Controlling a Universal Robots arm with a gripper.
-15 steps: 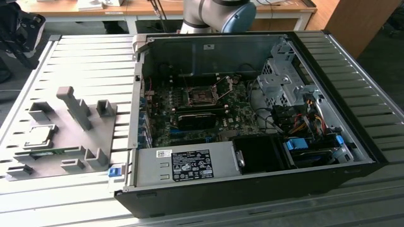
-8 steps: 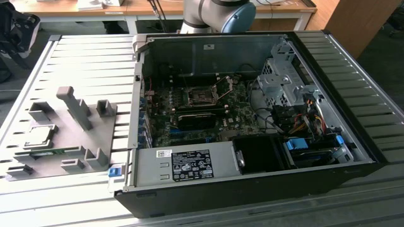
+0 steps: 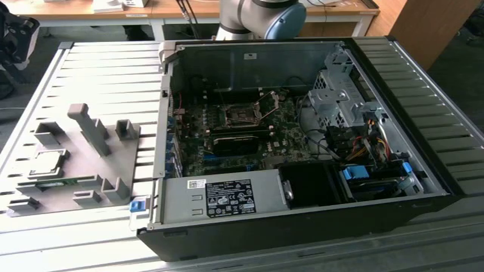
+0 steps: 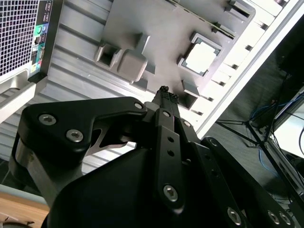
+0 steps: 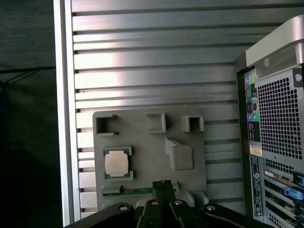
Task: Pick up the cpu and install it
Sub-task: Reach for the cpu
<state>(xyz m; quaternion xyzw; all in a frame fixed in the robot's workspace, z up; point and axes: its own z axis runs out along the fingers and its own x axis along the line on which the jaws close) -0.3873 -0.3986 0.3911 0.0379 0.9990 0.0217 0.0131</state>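
Progress: nothing is done yet, as far as can be seen; both pick-up and installation remain.
Cpu: the small flat square silver-topped cpu with a thin green rim (image 5: 117, 163) lies seated on the grey moulded fixture tray (image 5: 147, 142), outside the case.
Gripper: the black two-finger gripper (image 5: 164, 184) hangs above the tray with its fingers together, empty, near the cpu but apart from it.
Tray contents: the cpu and, beside it, a long narrow green circuit-board strip (image 5: 135, 191).
Case: the open black computer case (image 3: 302, 232) holds a green motherboard (image 3: 226, 153); its black square socket (image 3: 242, 117) looks unoccupied.
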